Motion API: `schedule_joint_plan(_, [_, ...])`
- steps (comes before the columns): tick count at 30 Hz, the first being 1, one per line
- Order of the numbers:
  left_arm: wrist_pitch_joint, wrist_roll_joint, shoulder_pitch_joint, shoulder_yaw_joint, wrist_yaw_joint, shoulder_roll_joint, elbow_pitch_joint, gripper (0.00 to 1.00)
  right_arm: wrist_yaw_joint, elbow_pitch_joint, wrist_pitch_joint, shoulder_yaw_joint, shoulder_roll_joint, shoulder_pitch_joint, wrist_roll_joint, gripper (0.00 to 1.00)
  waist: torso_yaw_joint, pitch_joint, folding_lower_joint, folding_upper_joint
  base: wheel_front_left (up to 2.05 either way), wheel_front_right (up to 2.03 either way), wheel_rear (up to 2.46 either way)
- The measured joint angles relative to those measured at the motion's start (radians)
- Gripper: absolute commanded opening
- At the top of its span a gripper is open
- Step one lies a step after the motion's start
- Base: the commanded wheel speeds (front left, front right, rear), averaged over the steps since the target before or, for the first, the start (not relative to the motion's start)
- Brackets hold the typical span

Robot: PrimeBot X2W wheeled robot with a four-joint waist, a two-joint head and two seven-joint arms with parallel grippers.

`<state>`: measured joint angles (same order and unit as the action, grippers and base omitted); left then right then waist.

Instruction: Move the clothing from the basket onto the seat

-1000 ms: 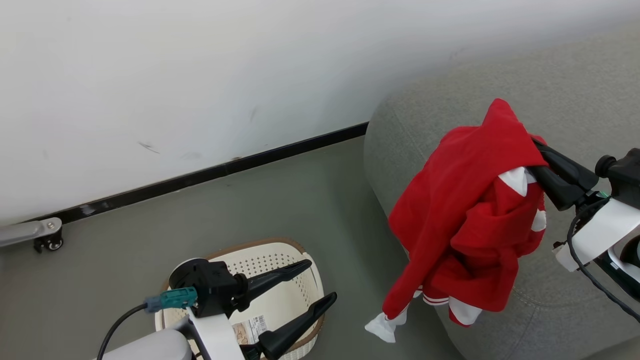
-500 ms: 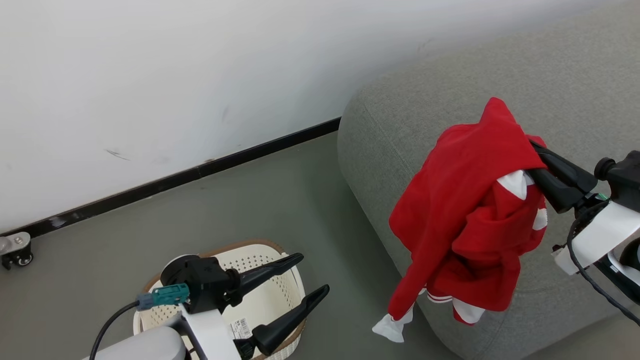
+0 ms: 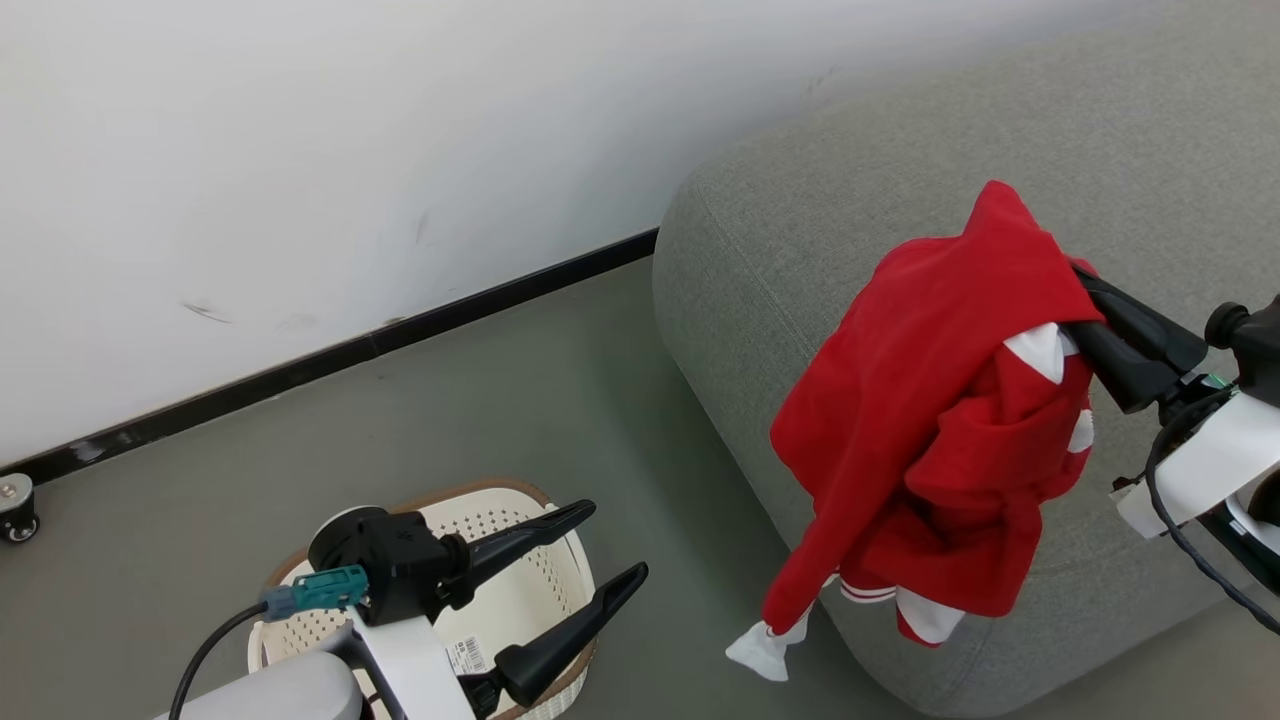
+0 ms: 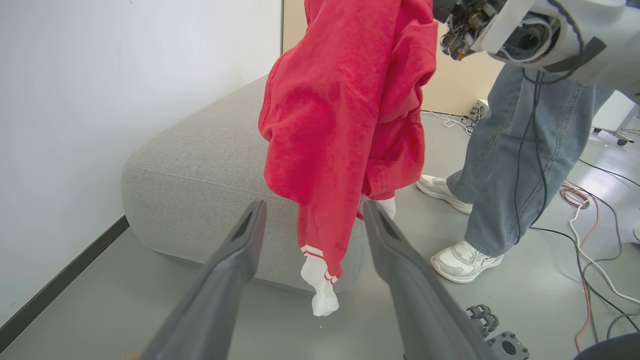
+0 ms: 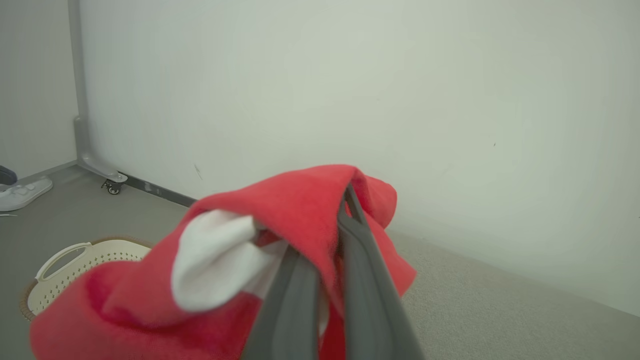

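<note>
By the grey seat (image 3: 780, 240) hangs bunched red clothing (image 3: 930, 400), white-cuffed.

Left end effector (image 3: 615, 538) spread, right (image 3: 1100, 320) clamped

Red clothing (image 3: 930, 440) hanging by the grey sofa (image 3: 760, 260), basket (image 3: 470, 488) on the floor
The bunched clothing, white at cuffs and lining, hangs in the air over the sofa's rounded end, one sleeve dangling past its side. The cream perforated basket, brown-rimmed, stands upright well apart.
</note>
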<state>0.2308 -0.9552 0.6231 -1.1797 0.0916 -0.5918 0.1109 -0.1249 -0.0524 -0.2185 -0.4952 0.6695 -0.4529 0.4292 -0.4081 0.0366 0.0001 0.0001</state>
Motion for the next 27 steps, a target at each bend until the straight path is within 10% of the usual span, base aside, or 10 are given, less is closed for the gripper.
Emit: schedule_joint_plan(27, [-0.029,0.025,-0.02,-0.056,-0.01,0.035,0.076,1.0,0.0,0.253,0.021,0.259,0.002,-0.069,0.056,0.0,0.079,0.018,0.0,0.0,0.0,0.0,0.0])
